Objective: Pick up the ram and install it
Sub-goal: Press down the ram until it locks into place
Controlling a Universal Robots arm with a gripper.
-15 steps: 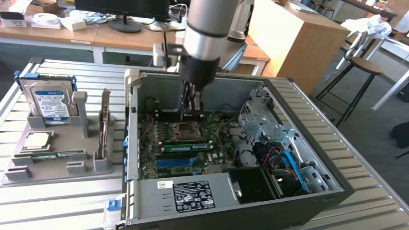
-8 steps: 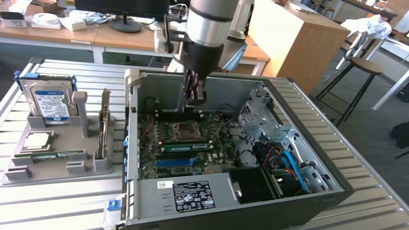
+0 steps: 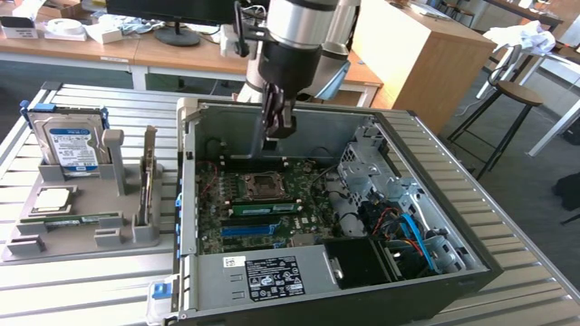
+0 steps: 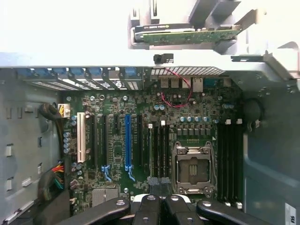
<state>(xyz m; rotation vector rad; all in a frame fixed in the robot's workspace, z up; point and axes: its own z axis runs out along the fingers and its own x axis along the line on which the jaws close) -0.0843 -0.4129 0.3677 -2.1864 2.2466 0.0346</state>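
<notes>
The gripper [image 3: 276,132] hangs over the far part of the open computer case [image 3: 471,265], above the motherboard [image 3: 272,224]. Its jaws are closed together, and nothing can be made out between them in either view. In the exterior view one ram [image 3: 263,207] stands in a slot just on the near side of the CPU socket [image 3: 261,183], level and apparently seated. A second stick [image 3: 70,219] stands on its long edge in the grey holder [image 3: 54,248] outside the case on the exterior view's left, near the hard drive [image 3: 70,146] and the upright expansion card [image 3: 148,176]. By my reading, the install of that one stick looks done or nearly done, though whether its latches have caught cannot be told. The other stick is untouched. The exterior view gives the arm's height above the board, the holder and the green stick's side. The wrist view looks straight down, so the closed fingertips [image 4: 149,208] show, with the socket [image 4: 192,168], the blue slot and the dark memory slots [image 4: 159,150] beside the socket, where the stick's thin top edge is hard to pick out
</notes>
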